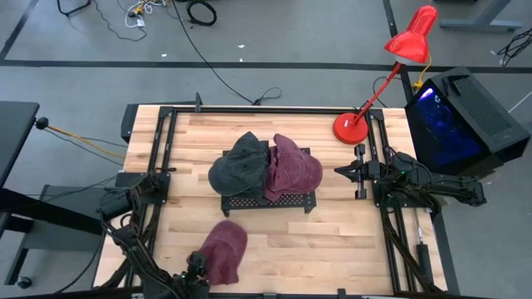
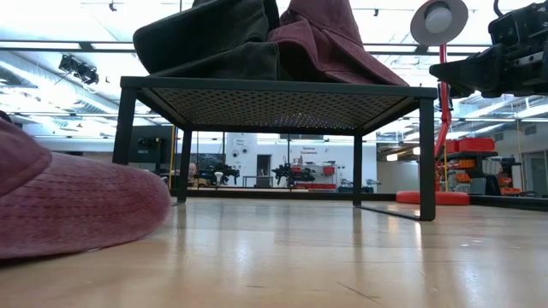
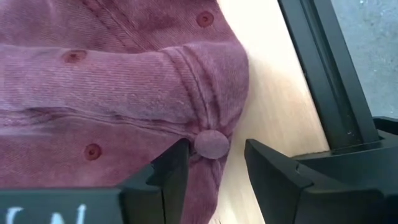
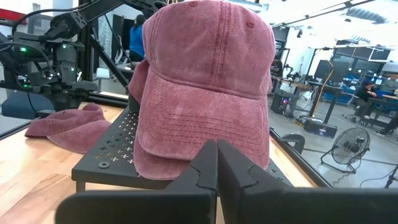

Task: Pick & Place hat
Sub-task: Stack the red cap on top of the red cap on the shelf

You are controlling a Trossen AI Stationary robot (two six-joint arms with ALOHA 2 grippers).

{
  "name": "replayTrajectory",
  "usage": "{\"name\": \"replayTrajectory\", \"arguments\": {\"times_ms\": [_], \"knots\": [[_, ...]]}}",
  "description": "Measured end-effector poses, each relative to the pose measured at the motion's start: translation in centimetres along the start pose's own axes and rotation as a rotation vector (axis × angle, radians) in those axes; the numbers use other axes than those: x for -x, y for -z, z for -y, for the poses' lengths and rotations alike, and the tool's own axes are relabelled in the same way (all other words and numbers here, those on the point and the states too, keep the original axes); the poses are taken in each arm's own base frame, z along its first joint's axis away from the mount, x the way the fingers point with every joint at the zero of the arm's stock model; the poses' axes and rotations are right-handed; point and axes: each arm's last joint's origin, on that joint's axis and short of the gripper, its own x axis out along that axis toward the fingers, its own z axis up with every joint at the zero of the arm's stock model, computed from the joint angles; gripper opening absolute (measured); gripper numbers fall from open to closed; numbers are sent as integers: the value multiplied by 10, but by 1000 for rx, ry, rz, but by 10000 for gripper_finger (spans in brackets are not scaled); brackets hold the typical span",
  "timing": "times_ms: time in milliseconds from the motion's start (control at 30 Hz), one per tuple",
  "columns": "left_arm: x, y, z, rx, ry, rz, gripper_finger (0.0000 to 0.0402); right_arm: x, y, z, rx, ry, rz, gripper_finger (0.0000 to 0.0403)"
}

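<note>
We read this as pick step — left gripper sits released, fingers straddling crown button of faded maroon cotton cap lying on wooden surface near front edge, before black perforated metal stand. Next move calls for clenching on fabric. Right gripper waits clenched, empty.

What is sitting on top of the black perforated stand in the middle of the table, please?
On the black stand sit more than two caps, dark grey and maroon, pressed side by side. They cover most of its top, so anything beneath them cannot be seen.
</note>
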Motion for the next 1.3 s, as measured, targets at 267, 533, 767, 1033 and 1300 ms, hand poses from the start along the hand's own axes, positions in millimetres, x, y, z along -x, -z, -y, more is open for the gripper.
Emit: {"name": "replayTrajectory", "arguments": {"times_ms": [267, 533, 767, 1033, 1300], "knots": [[-1, -1, 1, 2, -8, 26, 145, 0, 0, 0, 0, 0, 0, 4], [-2, -4, 3, -21, 1, 64, 138, 0, 0, 0, 0, 0, 0, 4], [-2, -5, 3, -22, 5, 62, 79, 0, 0, 0, 0, 0, 0, 4], [-2, -4, 3, -24, 3, 60, 9, 0, 0, 0, 0, 0, 0, 4], [-1, -4, 3, -58, 34, 33, 6, 0, 0, 0, 0, 0, 0, 4]]}}
